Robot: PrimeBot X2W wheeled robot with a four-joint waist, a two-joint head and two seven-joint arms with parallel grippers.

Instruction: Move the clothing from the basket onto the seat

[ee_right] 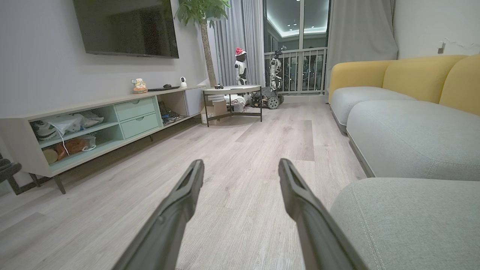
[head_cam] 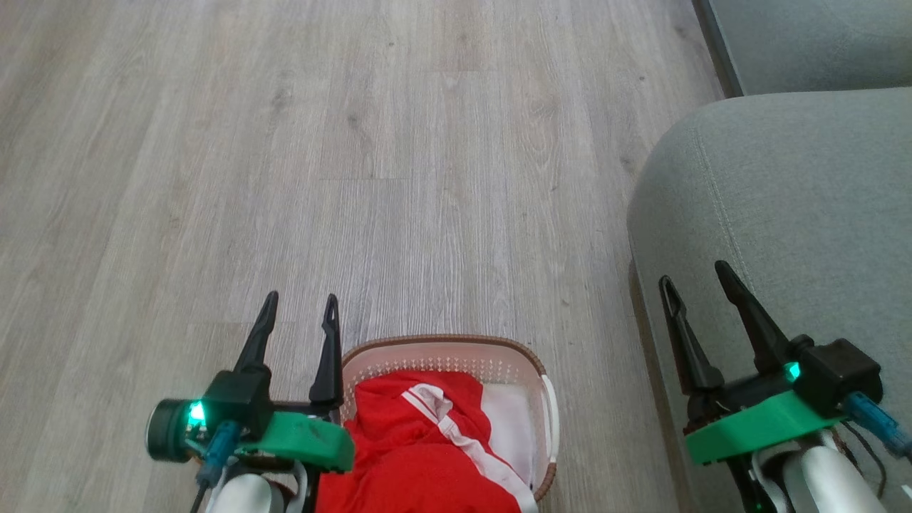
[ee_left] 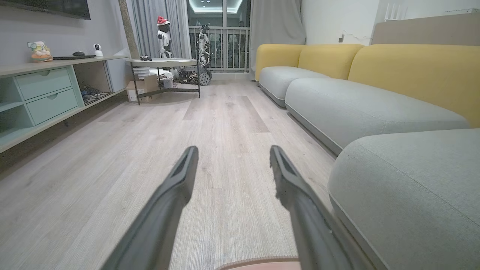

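Clothing (head_cam: 420,456), bright red with a white stripe, lies heaped in the basket (head_cam: 442,342), and none of it sits between our jaws. Our left gripper (head_cam: 302,297) holds its jaws spread wide with nothing in them. Its inner finger (head_cam: 328,356) stands just beside the basket's left rim, and the tips reach out over the bare wooden floor (head_cam: 356,178). In our left wrist view the same gripper (ee_left: 233,149) points down the room, with a sliver of the brown woven rim (ee_left: 258,260) showing at the bottom edge between the fingers. Our right gripper (head_cam: 692,273) is likewise spread and empty. It hovers over the rounded near-left edge of the seat (head_cam: 784,199), and we cannot tell whether it touches the fabric. From our right wrist camera, that gripper (ee_right: 241,161) looks along the floor, with the grey-green seat (ee_right: 408,217) close at its right.

The basket stands on the floor between our two arms, near the seat's left edge but apart from it. The red heap fills its left and middle, and a white liner (head_cam: 509,427) shows along the right wall. Beyond the seat, more grey cushions (ee_left: 356,108) with yellow backrests (ee_left: 412,75) run along the room's right side.
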